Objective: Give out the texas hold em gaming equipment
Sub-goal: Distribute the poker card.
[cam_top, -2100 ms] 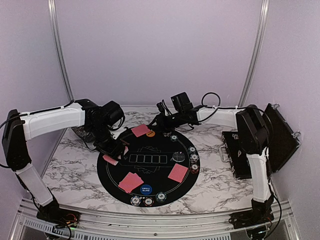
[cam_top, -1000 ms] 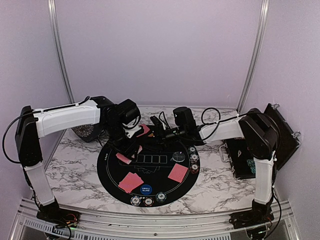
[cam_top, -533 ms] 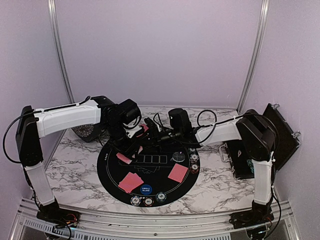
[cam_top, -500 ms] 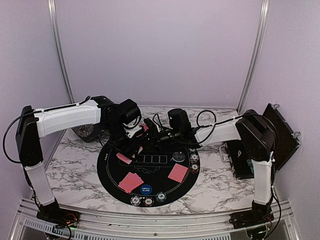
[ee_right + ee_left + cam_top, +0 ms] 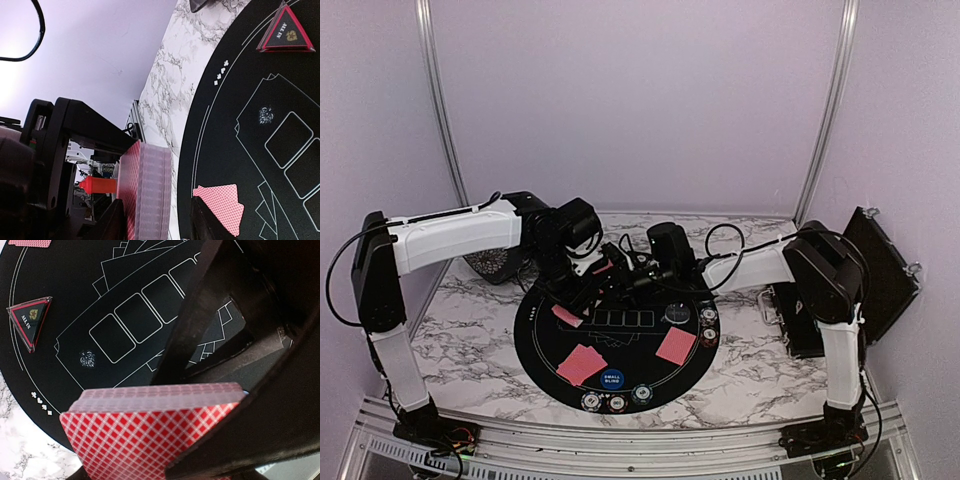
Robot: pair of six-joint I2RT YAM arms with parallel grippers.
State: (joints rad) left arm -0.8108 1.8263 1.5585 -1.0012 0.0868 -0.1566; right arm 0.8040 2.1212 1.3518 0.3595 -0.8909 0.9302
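My left gripper (image 5: 582, 284) is clamped on the deck of red-backed cards (image 5: 150, 437), held above the 11 o'clock rim of the round black mat (image 5: 545, 350). My right gripper (image 5: 157, 221), jaws apart, straddles the deck's end. Light, slick, bendy cards, I judge: pinch one by its short edge. Both arms reach inward, wrists nearly meeting
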